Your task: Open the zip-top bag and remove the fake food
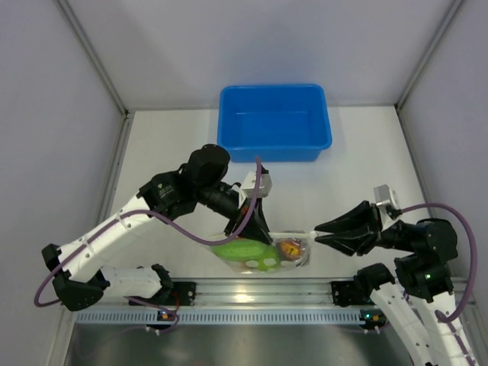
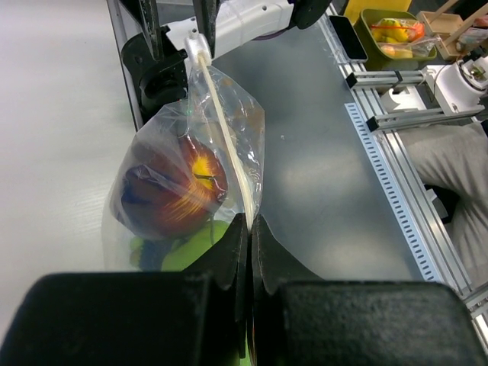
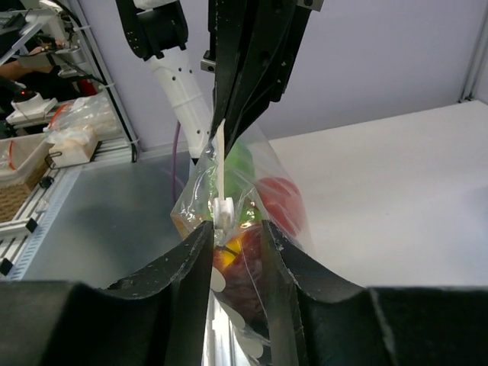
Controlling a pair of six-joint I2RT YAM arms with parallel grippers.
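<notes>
From above, we see bright, even light falling on the white table [image 1: 358,152], with only faint, soft shadows beside the blue bin [image 1: 274,122] and under the arms. The aluminium rail [image 1: 252,290] at the near edge throws back small glare spots. In the left wrist view the table is nearly washed out, the zip-top bag [image 2: 229,114] shows pale sheen on its creases, and the left gripper [image 2: 249,221] is black, soft and featureless. The right gripper [image 3: 238,229] looks just as dark and blurred, while the bag beyond it is sharp.
</notes>
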